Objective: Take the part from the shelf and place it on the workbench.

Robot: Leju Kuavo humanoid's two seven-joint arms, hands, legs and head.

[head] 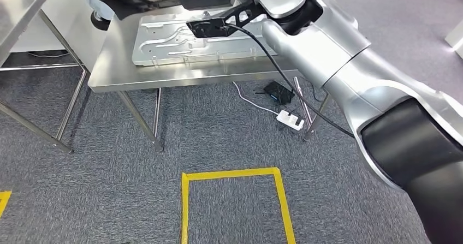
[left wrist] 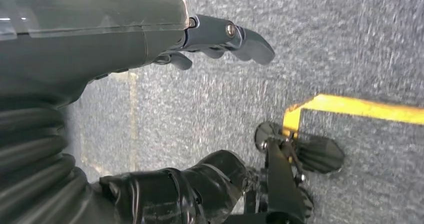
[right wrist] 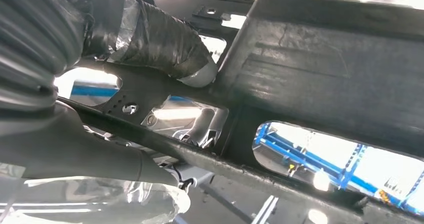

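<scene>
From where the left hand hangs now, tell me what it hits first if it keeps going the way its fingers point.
The left hand holds nothing and points down at the grey carpet; nothing lies between, so the floor likely comes first. The yellow tape sits off to one side.

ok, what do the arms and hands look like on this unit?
Right arm: glossy silver shells, black elbow section, black cable running along it. Left hand: smooth dark grey cover, dark fingers, ribbed grey wrist boot. Right hand: ribbed cover, thumb wrapped in black tape.
</scene>
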